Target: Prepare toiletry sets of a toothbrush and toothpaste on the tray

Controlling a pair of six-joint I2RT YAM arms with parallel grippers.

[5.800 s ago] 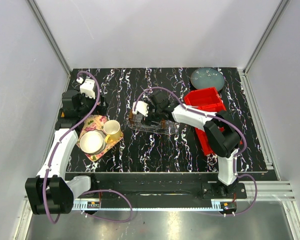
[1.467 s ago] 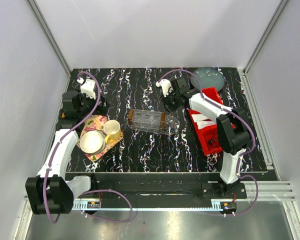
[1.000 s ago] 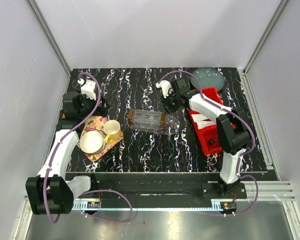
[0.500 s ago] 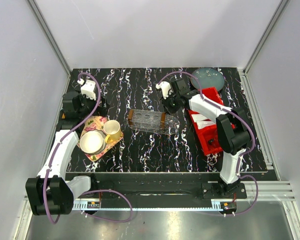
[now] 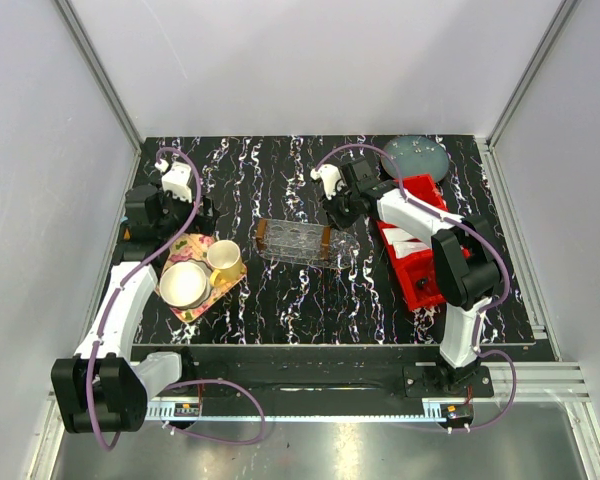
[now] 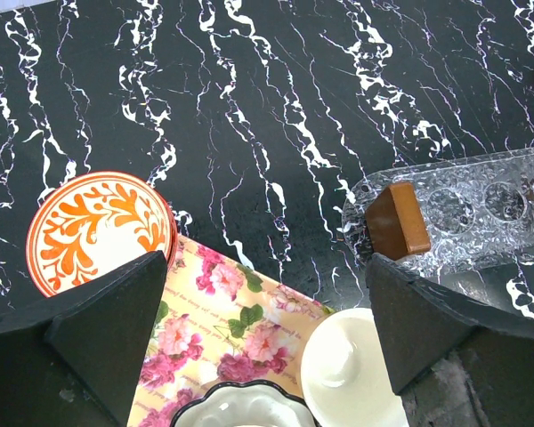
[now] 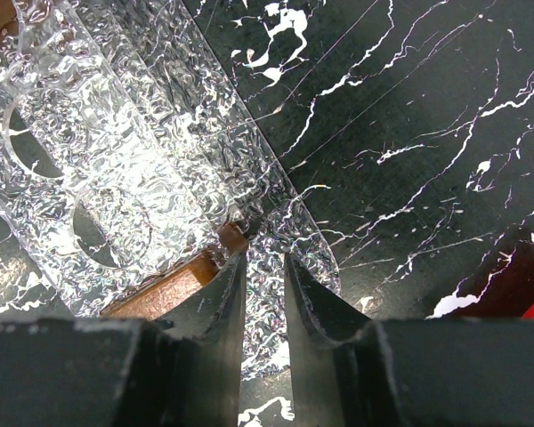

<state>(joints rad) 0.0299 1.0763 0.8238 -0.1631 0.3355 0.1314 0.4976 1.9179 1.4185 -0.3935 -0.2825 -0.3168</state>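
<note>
The tray [image 5: 295, 243] lies mid-desk [image 5: 280, 300]. It is clear, rippled plastic with round cut-outs and brown wooden-looking end handles. The right fingers [image 7: 218, 302] hang over its rim beside one handle, narrowly apart, clamping nothing. The left fingers [image 6: 116, 329] stand wide apart. White toothpaste [image 5: 404, 240] lies in the red bin [image 5: 425, 197].

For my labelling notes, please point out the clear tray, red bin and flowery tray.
clear tray [image 6: 397, 220], left wrist view, brown end handle
red bin [image 5: 416, 293], top view, near end
flowery tray [image 6: 240, 325], left wrist view, bare printed surface
</note>
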